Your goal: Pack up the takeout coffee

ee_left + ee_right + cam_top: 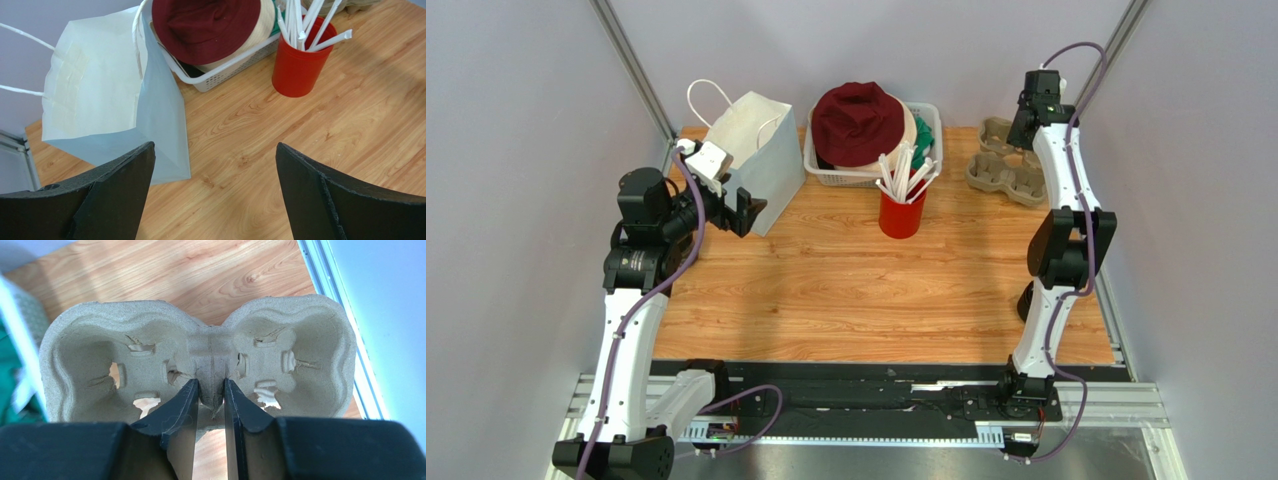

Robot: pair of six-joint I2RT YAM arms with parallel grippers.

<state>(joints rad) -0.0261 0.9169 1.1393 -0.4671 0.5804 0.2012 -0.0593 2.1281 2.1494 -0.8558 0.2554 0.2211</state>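
The takeout coffee cup is partly hidden behind the right arm in the top view. A grey pulp cup carrier [1006, 172] is above the table's back right. My right gripper [1024, 140] is over it. In the right wrist view the right gripper [211, 390] is shut on the centre ridge of the carrier [150, 325], between two empty cup wells. The carrier is off the table. My left gripper [746, 212] is open and empty, just in front of the white paper bag [756, 150]. In the left wrist view the left gripper [215, 146] hovers over bare wood beside the standing, open bag [100, 90].
A white basket [929, 112] at the back middle holds a maroon hat [858, 120] and green items. A red cup [902, 212] full of white straws stands in front of it. Both also show in the left wrist view, basket [215, 80] and red cup [297, 70].
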